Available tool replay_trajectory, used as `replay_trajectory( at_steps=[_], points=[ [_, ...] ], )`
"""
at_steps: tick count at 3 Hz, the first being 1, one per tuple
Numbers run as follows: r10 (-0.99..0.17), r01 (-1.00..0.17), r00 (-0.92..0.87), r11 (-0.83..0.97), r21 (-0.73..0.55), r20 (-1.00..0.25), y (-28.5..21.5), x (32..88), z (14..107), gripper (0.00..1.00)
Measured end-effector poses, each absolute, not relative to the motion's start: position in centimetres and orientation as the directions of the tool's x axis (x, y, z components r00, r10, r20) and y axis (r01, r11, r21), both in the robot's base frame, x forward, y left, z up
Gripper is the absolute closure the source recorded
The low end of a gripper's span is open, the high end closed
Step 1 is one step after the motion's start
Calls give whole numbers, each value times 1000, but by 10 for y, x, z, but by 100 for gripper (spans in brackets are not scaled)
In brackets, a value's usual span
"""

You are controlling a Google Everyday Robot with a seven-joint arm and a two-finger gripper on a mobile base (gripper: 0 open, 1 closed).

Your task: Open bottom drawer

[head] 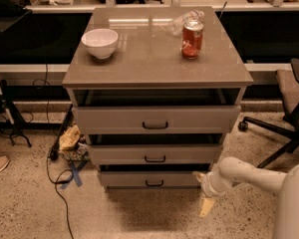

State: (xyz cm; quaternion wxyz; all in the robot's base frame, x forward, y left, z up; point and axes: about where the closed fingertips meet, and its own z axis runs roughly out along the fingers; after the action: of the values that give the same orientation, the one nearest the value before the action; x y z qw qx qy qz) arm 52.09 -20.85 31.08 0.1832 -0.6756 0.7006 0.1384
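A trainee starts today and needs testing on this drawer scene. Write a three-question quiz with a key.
1. True or false: the tool grips the black handle of the bottom drawer.
2. Pick one: at the picture's left on the cabinet top stands A a white bowl, B a kettle, C a book.
3. Fill in: the red can stands to the picture's ___ of the bowl.

Key:
1. False. The tool hangs low by the cabinet's right front corner, off the handle.
2. A.
3. right.
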Motion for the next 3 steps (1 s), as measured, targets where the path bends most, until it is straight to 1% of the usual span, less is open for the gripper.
replay_trajectory(
  at_steps=[2,3],
  points=[
    [-911,-975,77,16,-222,-406,-211,568,258,0],
    [-911,-975,77,16,-222,-405,-211,568,258,0]
  ],
)
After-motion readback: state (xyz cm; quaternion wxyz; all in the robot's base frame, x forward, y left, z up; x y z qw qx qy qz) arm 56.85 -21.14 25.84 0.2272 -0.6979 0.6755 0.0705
